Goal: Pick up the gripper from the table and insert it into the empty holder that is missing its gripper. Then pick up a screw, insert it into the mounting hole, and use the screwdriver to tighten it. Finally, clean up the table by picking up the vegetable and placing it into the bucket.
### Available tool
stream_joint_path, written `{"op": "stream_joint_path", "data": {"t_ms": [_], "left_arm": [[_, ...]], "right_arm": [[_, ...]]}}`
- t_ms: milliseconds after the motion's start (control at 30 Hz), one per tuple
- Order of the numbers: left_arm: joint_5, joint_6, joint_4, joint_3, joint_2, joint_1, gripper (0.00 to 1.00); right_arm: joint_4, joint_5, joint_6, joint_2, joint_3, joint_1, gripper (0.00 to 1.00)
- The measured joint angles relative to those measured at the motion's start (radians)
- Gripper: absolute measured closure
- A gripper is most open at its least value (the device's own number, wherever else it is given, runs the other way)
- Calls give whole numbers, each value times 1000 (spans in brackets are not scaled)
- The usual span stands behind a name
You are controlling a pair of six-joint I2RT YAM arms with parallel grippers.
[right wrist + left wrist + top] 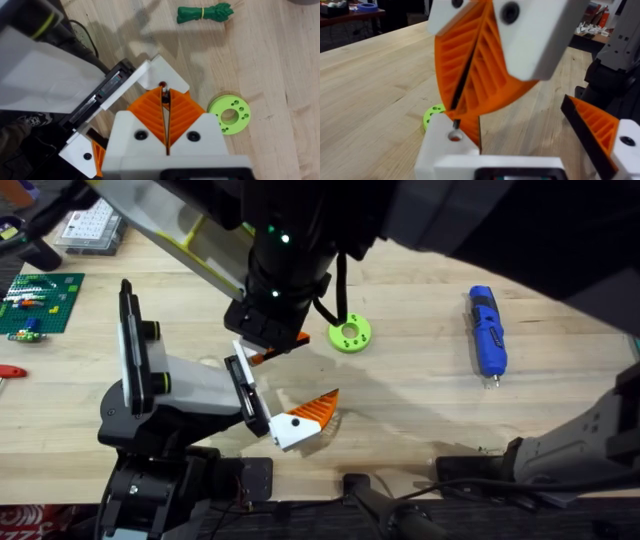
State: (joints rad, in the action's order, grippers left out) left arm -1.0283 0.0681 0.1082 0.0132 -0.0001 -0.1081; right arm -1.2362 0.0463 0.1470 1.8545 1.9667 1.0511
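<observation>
My right gripper (266, 332) (165, 100) reaches across to the white-and-black arm head at the lower left. It is shut on a thin black screw (463, 82) (164, 93). The screw points down, its tip just above the mounting hole (454, 136) in the white gripper piece (240, 352). That piece sits in the black holder (241, 385). The head's other orange-tipped finger (303, 418) (592, 127) stands apart from it, so my left gripper (300, 377) is open. The blue screwdriver (488, 330) lies at the right. A green vegetable (205, 12) lies on the table (420, 400). The bucket is out of view.
A flat green ring (350, 335) (229, 114) lies just beyond the head. A green brick plate (40, 300) and a parts box (90, 225) sit at the far left. Cables run along the near edge. My right arm's upper links loom dark across the top.
</observation>
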Motion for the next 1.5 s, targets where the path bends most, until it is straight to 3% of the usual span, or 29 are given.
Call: {"op": "stream_joint_path", "data": {"t_ms": [867,1300,1500], "left_arm": [[0,0,-2,0,0,0,12],[0,0,-2,0,0,0,12],[0,0,-2,0,0,0,12]], "right_arm": [[-10,0,0,-2,5,-1,992],[-8,2,0,-62,13,0,992],[-5,60,17,-62,13,-1,992]]}}
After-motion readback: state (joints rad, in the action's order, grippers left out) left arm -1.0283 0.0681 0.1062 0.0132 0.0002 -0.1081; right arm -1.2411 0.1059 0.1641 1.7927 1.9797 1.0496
